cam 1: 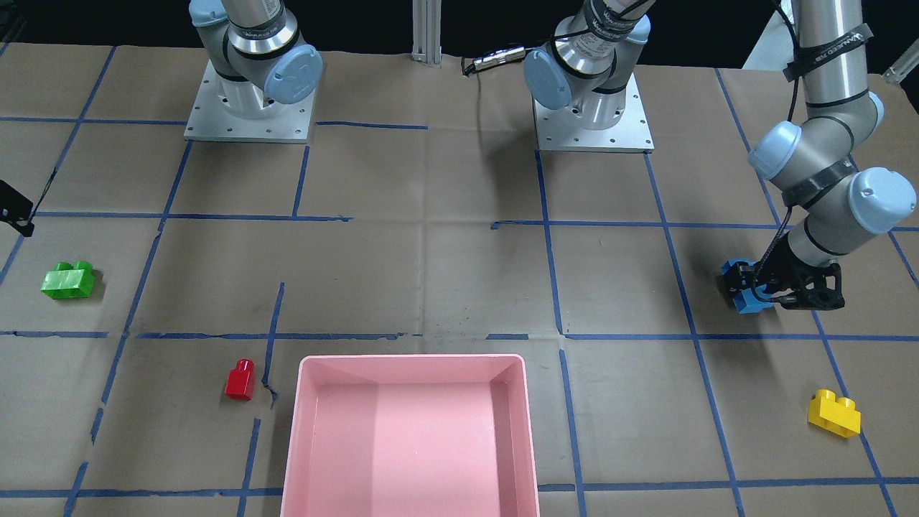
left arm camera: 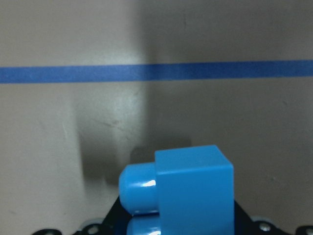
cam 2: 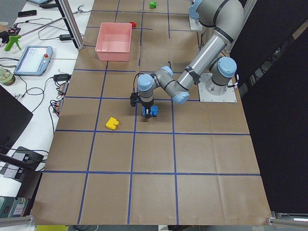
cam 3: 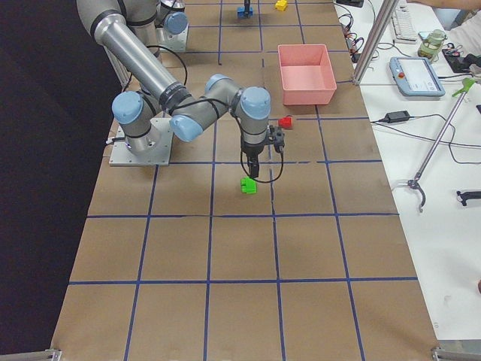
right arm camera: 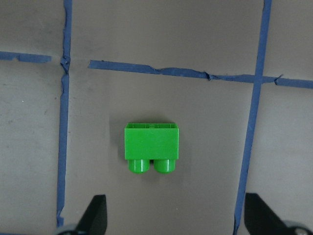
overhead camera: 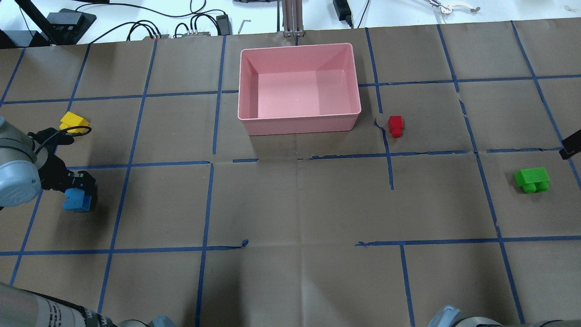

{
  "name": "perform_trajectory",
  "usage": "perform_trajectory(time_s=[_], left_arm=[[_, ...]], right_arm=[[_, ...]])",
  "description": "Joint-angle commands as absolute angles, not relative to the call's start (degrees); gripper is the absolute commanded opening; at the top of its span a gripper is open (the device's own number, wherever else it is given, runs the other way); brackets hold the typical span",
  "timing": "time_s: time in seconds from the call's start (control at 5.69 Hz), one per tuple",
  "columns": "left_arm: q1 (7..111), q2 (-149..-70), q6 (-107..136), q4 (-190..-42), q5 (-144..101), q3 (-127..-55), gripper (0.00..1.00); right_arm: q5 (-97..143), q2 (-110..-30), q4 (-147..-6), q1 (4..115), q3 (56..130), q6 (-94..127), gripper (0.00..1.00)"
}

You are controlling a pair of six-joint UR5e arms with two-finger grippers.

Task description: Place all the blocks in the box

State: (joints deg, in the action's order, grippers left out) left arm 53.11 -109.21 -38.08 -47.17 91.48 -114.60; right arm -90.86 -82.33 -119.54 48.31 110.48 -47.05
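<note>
L end effector (cam 1: 757, 293) grips lt-blue block (left arm camera: 190, 191), studs sideways; R end effector (right arm camera: 178, 215) wide open, above green block (right arm camera: 151, 144).

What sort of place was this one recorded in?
Likely a robotics lab: two robot arms bolted to a paper-covered table gridded with blue tape, with a control tablet and cables alongside.

Left gripper (cam 1: 755, 289) clamps light-blue brick (cam 1: 754, 304); green brick (cam 1: 68, 281), red brick (cam 1: 240, 380), yellow brick (cam 1: 833, 413) lie outside pink box (cam 1: 413, 359).
</note>
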Motion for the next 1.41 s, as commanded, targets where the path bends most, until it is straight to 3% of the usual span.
perform_trajectory(time_s=[0.0, 0.35, 0.7, 1.05, 1.23], left_arm=[[64.1, -110.4, -28.6, -58.7, 87.7, -100.1, 0.0], [83.4, -118.5, -19.5, -67.0, 88.2, -80.4, 0.0], [96.2, -123.8, -20.7, -65.7, 87.9, -74.2, 0.0], [105.0, -129.7, -20.8, -60.0, 88.1, -72.9, 0.04], [105.2, -131.4, -21.1, -55.4, 88.2, -72.5, 0.68]], right_arm=[[-90.7, -75.8, -125.2, 48.3, 113.6, -47.3, 1.0], [-90.4, -70.3, -130.8, 48.9, 113.6, -49.4, 1.0], [-88.8, -70.6, -130.8, 49.4, 113.6, -49.4, 1.0], [-88.8, -70.1, -130.7, 49.7, 113.7, -49.0, 1.0], [-88.9, -69.3, -130.8, 49.7, 113.7, -48.7, 1.0]])
